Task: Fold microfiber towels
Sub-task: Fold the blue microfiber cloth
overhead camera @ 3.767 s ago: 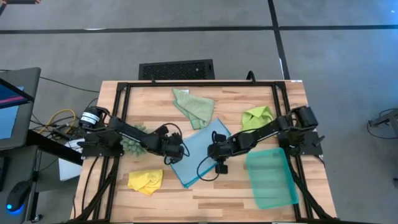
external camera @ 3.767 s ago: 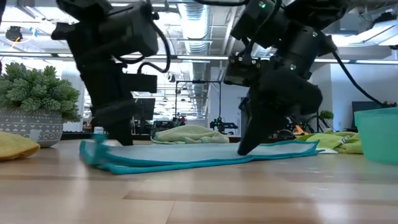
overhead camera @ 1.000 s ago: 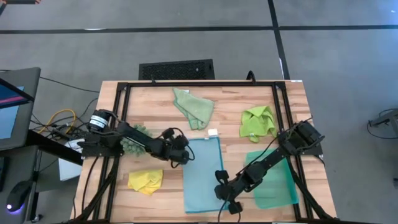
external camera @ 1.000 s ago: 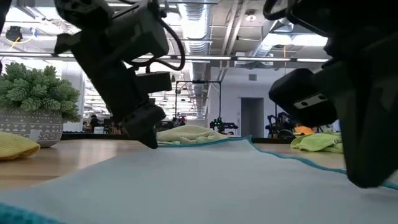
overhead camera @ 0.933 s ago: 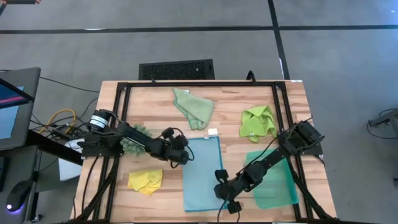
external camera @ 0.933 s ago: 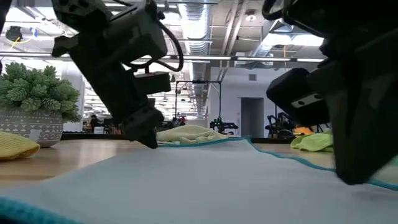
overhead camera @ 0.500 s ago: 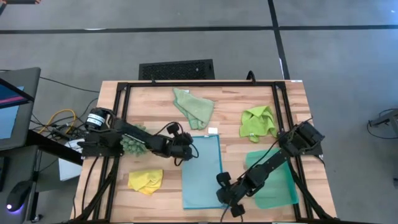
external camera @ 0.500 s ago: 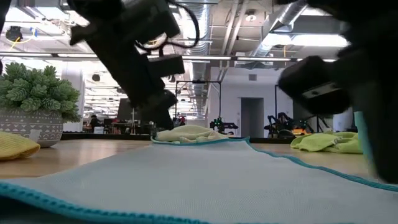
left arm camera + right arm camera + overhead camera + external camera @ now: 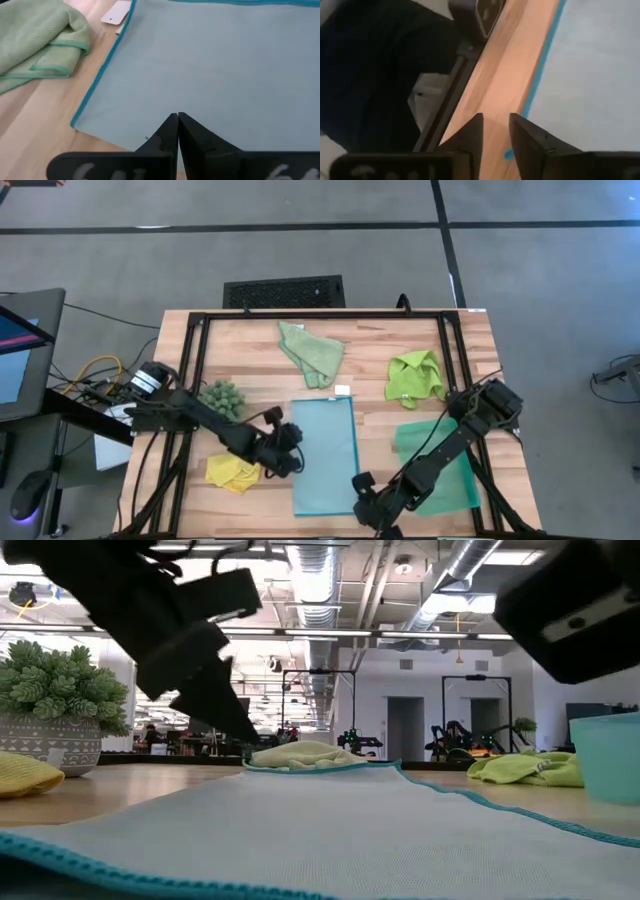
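The light blue towel (image 9: 325,455) lies spread flat on the table, a long rectangle with a teal hem (image 9: 540,70) and a white tag (image 9: 116,12) at its far right corner. My left gripper (image 9: 290,460) is shut and hangs just above the towel's left side (image 9: 177,120), its tips clear of the cloth in the low view (image 9: 245,730). My right gripper (image 9: 368,500) is open over bare wood beside the towel's near right corner (image 9: 496,125). A sage green towel (image 9: 312,352), a lime green towel (image 9: 415,375) and a yellow towel (image 9: 232,472) lie crumpled around it.
A teal plastic tray (image 9: 455,480) sits at the near right under my right arm. A dark-green fuzzy clump (image 9: 222,397) stands at the left, behind my left arm. A black frame (image 9: 320,313) borders the tabletop. Bare wood shows along the near edge.
My left gripper has moved from the towel's far left corner toward the near edge along the towel's left side, rising a little. My right gripper has come off the towel's near right corner and lifted toward the near edge. The towel now lies flat.
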{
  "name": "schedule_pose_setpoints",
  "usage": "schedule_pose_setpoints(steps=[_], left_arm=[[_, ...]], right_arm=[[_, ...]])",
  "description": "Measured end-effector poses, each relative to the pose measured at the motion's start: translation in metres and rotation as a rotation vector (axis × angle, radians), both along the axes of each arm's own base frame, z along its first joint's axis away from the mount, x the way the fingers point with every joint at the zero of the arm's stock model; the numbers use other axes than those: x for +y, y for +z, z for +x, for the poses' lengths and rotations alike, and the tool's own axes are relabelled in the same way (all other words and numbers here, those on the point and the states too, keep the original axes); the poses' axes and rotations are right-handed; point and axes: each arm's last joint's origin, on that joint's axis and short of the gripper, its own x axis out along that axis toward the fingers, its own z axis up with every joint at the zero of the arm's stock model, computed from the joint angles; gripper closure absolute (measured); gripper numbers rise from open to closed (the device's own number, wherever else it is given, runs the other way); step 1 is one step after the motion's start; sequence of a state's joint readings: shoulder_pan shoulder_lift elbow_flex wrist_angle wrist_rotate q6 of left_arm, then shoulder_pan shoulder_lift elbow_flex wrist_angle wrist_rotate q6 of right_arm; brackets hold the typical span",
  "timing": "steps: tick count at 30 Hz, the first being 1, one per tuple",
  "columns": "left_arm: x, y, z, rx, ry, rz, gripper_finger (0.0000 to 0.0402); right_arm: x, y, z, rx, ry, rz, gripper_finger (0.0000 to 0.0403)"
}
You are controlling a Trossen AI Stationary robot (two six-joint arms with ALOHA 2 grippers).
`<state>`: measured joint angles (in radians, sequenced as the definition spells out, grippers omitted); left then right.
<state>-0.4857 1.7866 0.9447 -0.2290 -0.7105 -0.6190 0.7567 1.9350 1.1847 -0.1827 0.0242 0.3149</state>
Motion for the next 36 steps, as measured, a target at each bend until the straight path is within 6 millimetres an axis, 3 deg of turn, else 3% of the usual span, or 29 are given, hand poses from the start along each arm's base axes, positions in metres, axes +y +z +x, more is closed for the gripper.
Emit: schedule_pose_setpoints(steps=[9,21,36], left_arm=[[-0.011,0.001,-0.006,-0.035,-0.003,0.048,0.0398],[-0.010,0.001,-0.006,-0.024,0.001,0.050,0.0398],[-0.010,0.001,-0.007,-0.024,0.001,0.049,0.0398]], right_arm=[[-0.009,-0.006,-0.004,0.050,-0.094,-0.107,0.0235],[-0.009,-0.006,-0.004,0.062,-0.081,-0.085,0.0289],[-0.005,-0.005,-0.007,0.059,-0.118,-0.074,0.0289]])
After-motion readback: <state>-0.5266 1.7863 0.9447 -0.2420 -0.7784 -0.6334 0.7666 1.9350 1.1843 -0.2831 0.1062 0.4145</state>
